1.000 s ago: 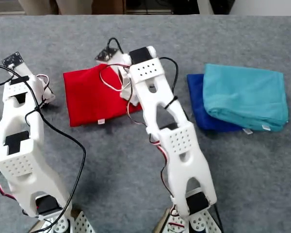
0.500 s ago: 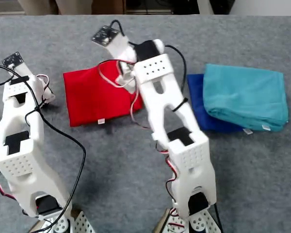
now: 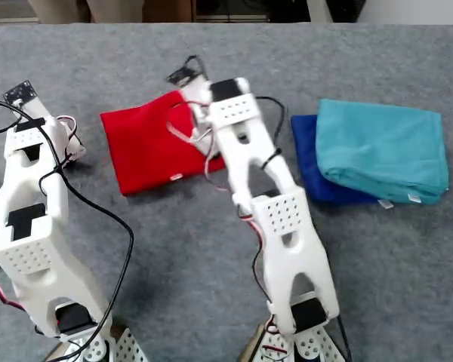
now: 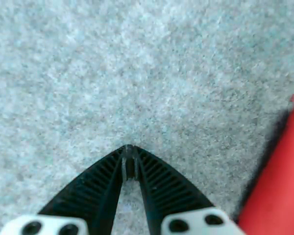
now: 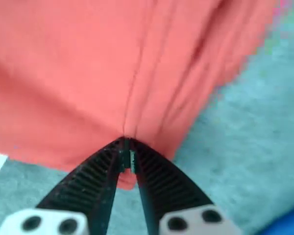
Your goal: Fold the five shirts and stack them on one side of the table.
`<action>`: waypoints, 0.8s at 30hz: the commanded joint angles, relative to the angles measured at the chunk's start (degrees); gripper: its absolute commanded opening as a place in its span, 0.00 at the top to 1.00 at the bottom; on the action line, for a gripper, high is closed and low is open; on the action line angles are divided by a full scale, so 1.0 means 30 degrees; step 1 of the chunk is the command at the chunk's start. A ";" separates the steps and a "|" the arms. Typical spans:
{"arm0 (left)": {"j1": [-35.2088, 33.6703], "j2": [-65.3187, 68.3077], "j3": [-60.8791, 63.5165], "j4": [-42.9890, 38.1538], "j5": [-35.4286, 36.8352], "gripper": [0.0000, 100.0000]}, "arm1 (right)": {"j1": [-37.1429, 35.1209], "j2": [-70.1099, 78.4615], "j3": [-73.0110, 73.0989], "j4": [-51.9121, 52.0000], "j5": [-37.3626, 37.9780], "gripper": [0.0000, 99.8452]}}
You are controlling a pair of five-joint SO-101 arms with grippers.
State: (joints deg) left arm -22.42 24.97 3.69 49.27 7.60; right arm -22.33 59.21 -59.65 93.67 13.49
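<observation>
Right jaws are shut and push at an edge of the folded red shirt [image 3: 147, 151], lying mid bench [image 3: 174, 249]. Left jaws are pressed together over bare bench beside it. Looks like the stacking step; next, lift it across onto the teal shirt [image 3: 381, 151] atop the blue shirt [image 3: 308, 162].

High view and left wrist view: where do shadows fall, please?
High view: a soft shadow lies on the table beside the right arm. Left wrist view: a dark shadow band runs along the red shirt edge.
</observation>
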 commanded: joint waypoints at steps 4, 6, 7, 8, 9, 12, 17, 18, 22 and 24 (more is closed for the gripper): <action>-0.0264 -0.0689 -0.0908 -0.0352 -0.0088 0.98 | -0.0835 0.0161 -0.7429 0.2872 -0.0029 1.00; -0.0293 -0.0689 -0.0938 -0.0322 -0.0088 0.98 | -0.1333 -0.0015 -0.8190 0.2930 -0.0029 1.00; -0.0293 -0.0689 -0.0996 -0.0293 -0.0088 0.98 | -0.1480 -0.0308 -0.8278 0.2930 -0.0029 1.00; -0.0293 -0.0689 -0.1055 -0.0234 -0.0088 0.98 | -0.1597 -0.0659 -0.8220 0.2930 -0.0029 1.00; -0.0322 -0.0835 -0.1084 -0.0234 -0.0088 0.98 | -0.1656 -0.1099 -0.7985 0.2930 -0.0059 1.00; -0.0293 -0.1070 -0.1788 0.0147 -0.0117 0.98 | -0.1304 -0.2769 -0.6286 0.2930 -0.0117 1.00; -0.0410 -0.2154 -0.3722 0.2608 -0.0205 0.98 | -0.0220 -0.6989 -0.0278 0.2930 -0.0147 1.00; -0.0440 -0.2300 -0.3663 0.2842 -0.0234 0.98 | -0.0044 -0.8132 0.1245 0.2930 -0.0147 1.00; -0.0352 -0.2330 -0.2168 0.3692 -0.2960 0.98 | 0.0454 -1.3026 0.7810 0.2930 0.0000 1.00; -0.0352 -0.2242 -0.0293 0.2696 -0.3370 0.98 | 0.0454 -1.5341 1.1033 0.2901 0.0000 1.00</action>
State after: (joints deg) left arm -23.30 20.66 -1.76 59.47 0.57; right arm -21.80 26.86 -39.87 101.32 13.58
